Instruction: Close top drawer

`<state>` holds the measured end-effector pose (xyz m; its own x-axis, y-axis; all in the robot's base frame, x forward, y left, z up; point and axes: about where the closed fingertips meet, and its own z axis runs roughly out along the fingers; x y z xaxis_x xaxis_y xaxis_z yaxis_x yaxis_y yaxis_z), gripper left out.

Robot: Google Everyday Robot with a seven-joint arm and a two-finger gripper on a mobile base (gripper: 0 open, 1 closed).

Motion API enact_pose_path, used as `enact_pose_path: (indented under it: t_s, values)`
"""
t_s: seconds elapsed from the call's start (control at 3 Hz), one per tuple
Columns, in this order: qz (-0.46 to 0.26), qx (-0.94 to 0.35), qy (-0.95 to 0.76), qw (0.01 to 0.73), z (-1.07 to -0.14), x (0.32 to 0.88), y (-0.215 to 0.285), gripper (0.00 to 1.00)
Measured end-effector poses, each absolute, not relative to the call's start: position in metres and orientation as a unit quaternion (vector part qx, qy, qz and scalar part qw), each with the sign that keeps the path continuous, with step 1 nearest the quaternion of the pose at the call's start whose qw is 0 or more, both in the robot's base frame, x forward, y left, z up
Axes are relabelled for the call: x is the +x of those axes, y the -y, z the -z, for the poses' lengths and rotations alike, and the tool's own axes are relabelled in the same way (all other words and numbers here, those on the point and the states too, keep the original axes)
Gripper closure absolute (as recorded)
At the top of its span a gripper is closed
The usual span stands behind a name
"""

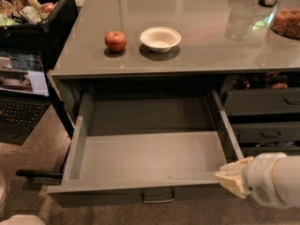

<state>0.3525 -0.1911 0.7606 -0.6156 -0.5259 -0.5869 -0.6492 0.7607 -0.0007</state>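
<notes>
The top drawer is pulled far out of the grey cabinet, and its plain grey inside is empty. Its flat front panel faces me at the bottom, with a small metal loop handle at the centre. My gripper comes in from the lower right on a white arm. Its cream tip is at the drawer's front right corner, against the front panel's top edge.
On the grey countertop stand a red apple, a white bowl, a clear glass and a jar of snacks. Narrower drawers are at the right. A laptop and a black bin stand at the left.
</notes>
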Motion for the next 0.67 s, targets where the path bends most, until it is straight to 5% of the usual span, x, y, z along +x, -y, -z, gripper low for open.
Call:
enact_pose_path:
  t_s: [0.33,0.67]
  values:
    - [-0.130,-0.278,-0.901,0.307,-0.713,0.351,0.189,0.89]
    - [-0.144,-0.238,-0.907,0.316,-0.682,0.348,0.193,1.00]
